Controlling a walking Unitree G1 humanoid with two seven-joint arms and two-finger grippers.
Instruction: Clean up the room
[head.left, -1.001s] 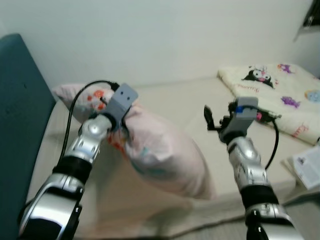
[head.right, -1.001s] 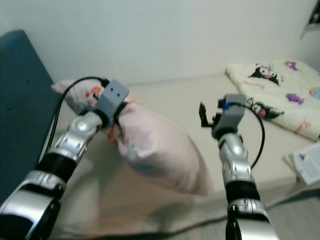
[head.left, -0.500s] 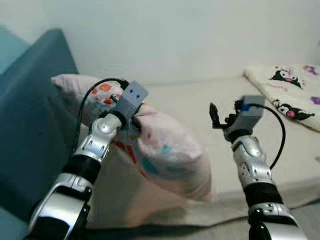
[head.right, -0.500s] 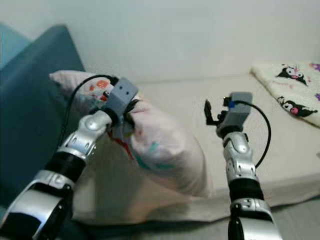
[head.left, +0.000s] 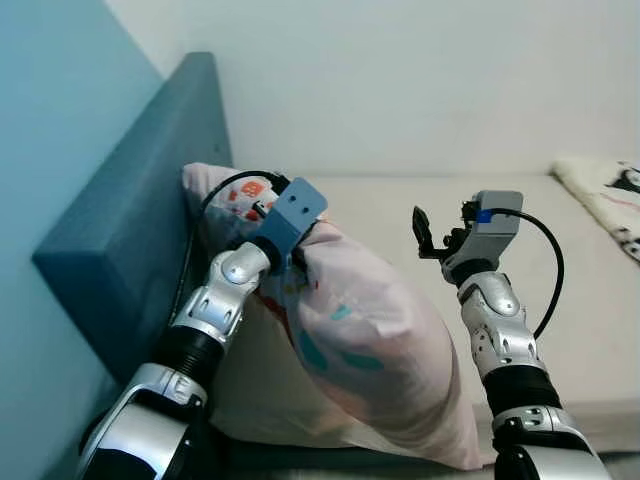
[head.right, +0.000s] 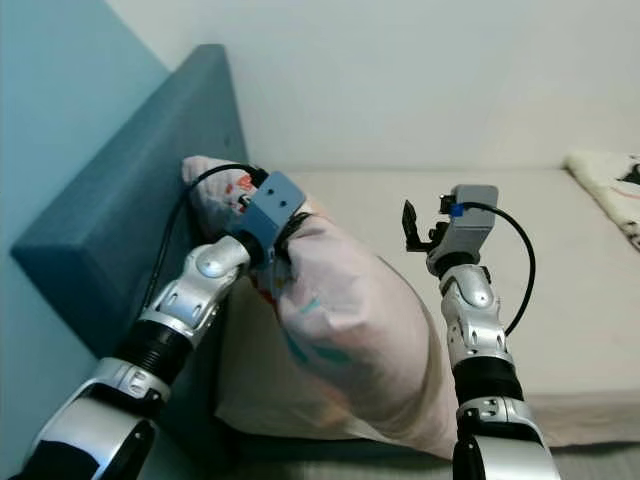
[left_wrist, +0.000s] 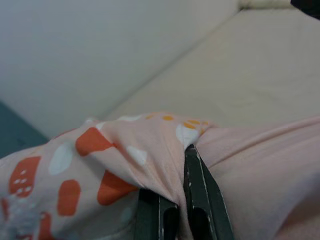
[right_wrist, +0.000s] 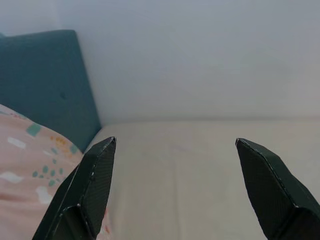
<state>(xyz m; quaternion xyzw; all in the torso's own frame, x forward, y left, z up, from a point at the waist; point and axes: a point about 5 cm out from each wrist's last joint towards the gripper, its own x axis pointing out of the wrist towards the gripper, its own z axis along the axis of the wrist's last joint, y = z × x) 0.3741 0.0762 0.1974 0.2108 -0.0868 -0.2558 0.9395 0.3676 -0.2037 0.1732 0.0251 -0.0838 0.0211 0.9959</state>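
At the far left, the teal headboard (head.left: 140, 220) stands upright against the wall. Just right of it, my left pincer (left_wrist: 181, 210) is clamped on a gathered fold of the pink patterned pillow (head.left: 370, 350); the wrist view shows fabric pinched between the two black fingers (left_wrist: 202, 200). The pillow hangs from that fold at a slant, its far corner against the headboard and its near end resting at the near edge of the bed (head.left: 560, 300). Risk one: the hold is on loose cover fabric only, so the fold may slide out under the pillow's weight and drop it off the near edge. Risk two: a pull toward the headboard may drag the cover, not the filling, and leave the pillow crooked. Risk three: the cable (head.left: 215, 195) looping over my left wrist lies close to the fabric and could snag. To the right, my right pincer (head.left: 440, 235) hovers above the mattress with its fingers spread wide, holding nothing; swung left, it could strike the pillow. At the far right edge lies a printed blanket (head.left: 610, 195). Count: one pillow, one headboard, one bed, one blanket, two pincers.
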